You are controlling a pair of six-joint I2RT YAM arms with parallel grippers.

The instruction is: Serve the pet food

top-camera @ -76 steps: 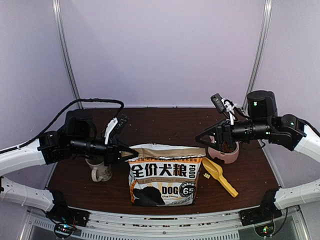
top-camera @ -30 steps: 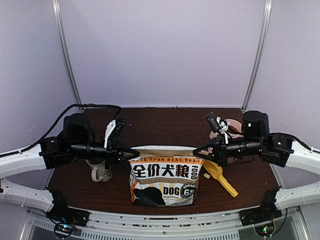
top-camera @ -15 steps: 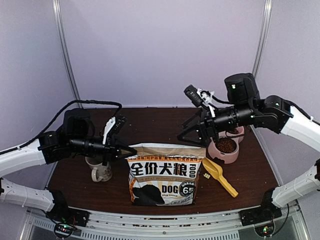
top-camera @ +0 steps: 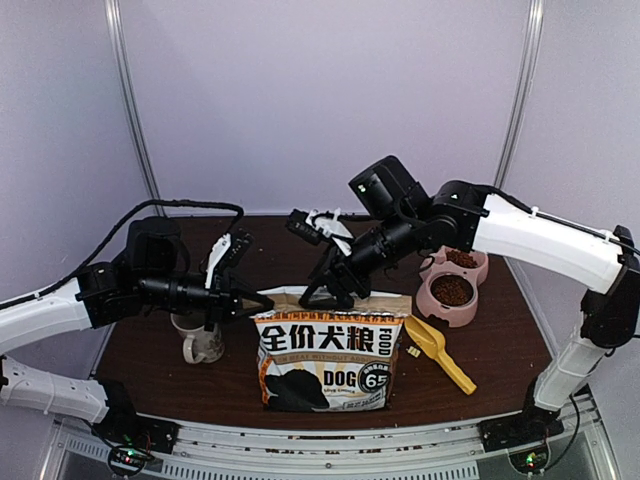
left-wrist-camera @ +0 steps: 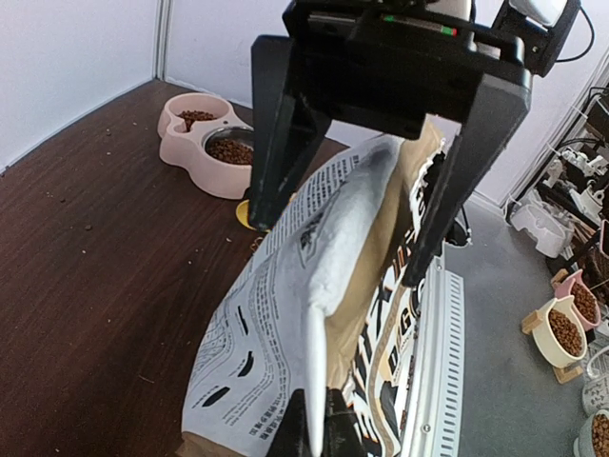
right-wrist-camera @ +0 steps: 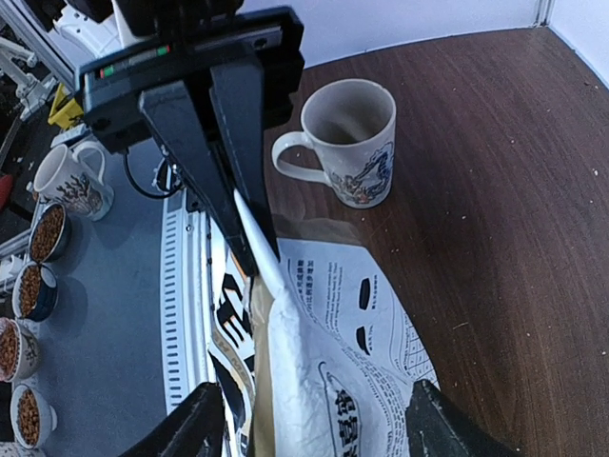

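Note:
The brown paper "DOG FOOD" bag [top-camera: 325, 352] stands upright at the table's front centre. My left gripper [top-camera: 266, 302] is shut on the bag's top left edge; in the left wrist view that left gripper [left-wrist-camera: 319, 430] pinches the white inner fold of the bag [left-wrist-camera: 271, 324]. My right gripper [top-camera: 332, 291] hangs open over the bag's top, one finger on each side of the bag's mouth [right-wrist-camera: 357, 381] without touching it, as the right wrist view of that gripper [right-wrist-camera: 319, 427] shows. Pet food [top-camera: 452, 290] fills the pink double bowl [top-camera: 432, 305] at the right.
A yellow scoop [top-camera: 440, 352] lies to the right of the bag, in front of the bowl. A printed mug [top-camera: 200, 346] stands left of the bag under my left arm; the right wrist view shows the mug [right-wrist-camera: 348, 143] empty. Pale crumbs dot the brown table [top-camera: 330, 245].
My right arm has swung left from beside the pink bowl to above the bag's mouth, and its jaws have partly closed. The left gripper has closed on the bag's edge.

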